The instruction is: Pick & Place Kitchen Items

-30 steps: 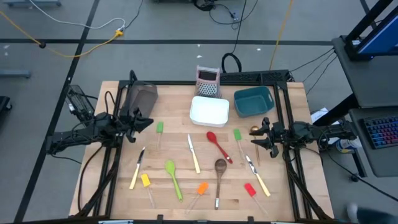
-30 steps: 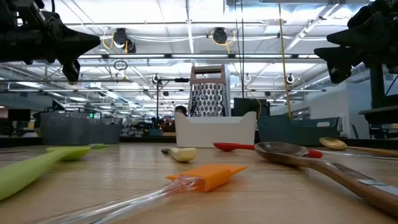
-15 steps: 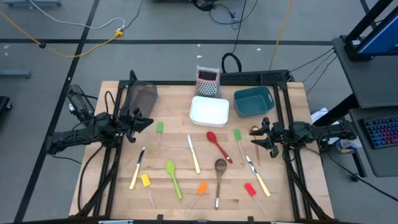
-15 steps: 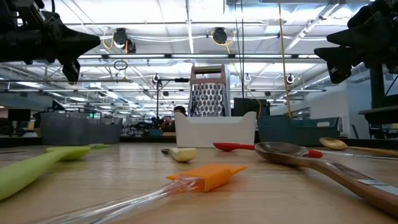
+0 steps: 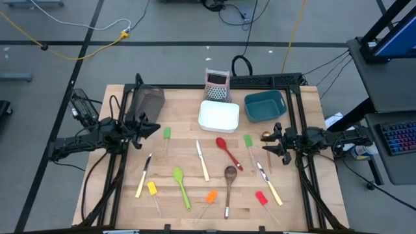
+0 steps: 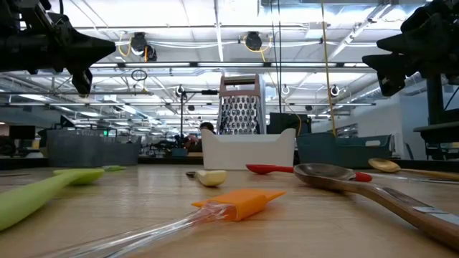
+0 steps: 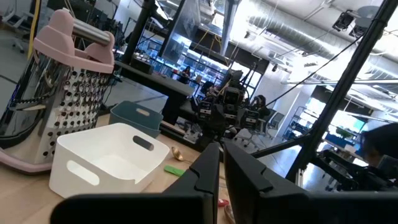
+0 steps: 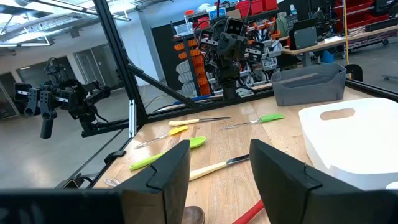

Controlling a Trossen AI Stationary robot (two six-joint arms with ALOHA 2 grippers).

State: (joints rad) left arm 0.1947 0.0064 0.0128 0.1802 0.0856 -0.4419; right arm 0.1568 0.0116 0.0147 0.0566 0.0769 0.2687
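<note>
Several kitchen items lie flat on the wooden table (image 5: 117, 201): a red spoon (image 5: 227, 151), a wooden spoon (image 5: 229, 179), a green spoon (image 5: 181, 184), a gold spoon (image 5: 266, 136), cream-handled knives (image 5: 202, 160) and spatulas with orange (image 5: 209, 198), yellow (image 5: 153, 190), red (image 5: 262, 198) and green (image 5: 248, 140) heads. My left gripper (image 5: 153, 128) hangs shut above the table's left side, near the green spatula (image 5: 167, 133), with nothing in it. My right gripper (image 5: 268, 148) hangs open above the right side, by the gold spoon, its fingers (image 8: 168, 177) empty.
At the back stand a grey plastic bin (image 5: 147, 102), a white bin (image 5: 219, 115), a teal bin (image 5: 265, 106) and an upright pink-and-silver grater (image 5: 217, 85). A black frame (image 5: 296, 97) runs along the table's sides and back. Bare wood lies between the utensils.
</note>
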